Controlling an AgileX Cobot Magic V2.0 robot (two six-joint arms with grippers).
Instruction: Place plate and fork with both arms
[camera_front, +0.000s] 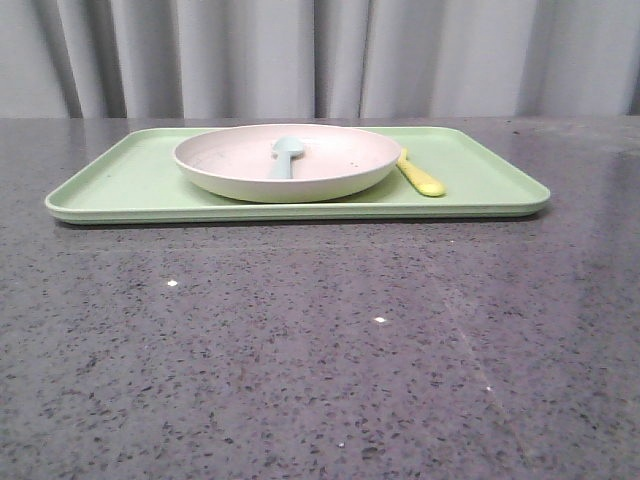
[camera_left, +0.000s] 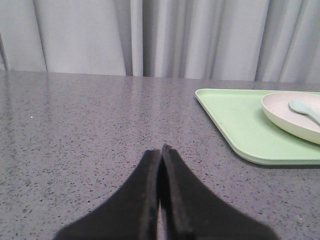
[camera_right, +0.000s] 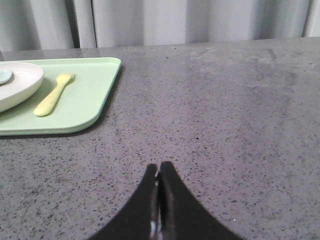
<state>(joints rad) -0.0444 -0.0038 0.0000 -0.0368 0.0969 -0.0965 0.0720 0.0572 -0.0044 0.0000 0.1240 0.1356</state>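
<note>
The off-white plate (camera_front: 288, 162) rests on the light-green tray (camera_front: 480, 180), with a pale blue utensil (camera_front: 287, 155) lying in it. The yellow fork (camera_front: 420, 175) lies on the tray just right of the plate. Neither gripper shows in the front view. In the left wrist view my left gripper (camera_left: 161, 150) is shut and empty over bare table, well apart from the tray (camera_left: 235, 120) and plate (camera_left: 292, 116). In the right wrist view my right gripper (camera_right: 159, 166) is shut and empty, with the fork (camera_right: 52, 95) and plate (camera_right: 17, 85) some way off.
The table (camera_front: 320, 350) is dark speckled grey stone. Grey curtains (camera_front: 320, 55) hang behind its far edge. The tray takes up the far middle of the table.
</note>
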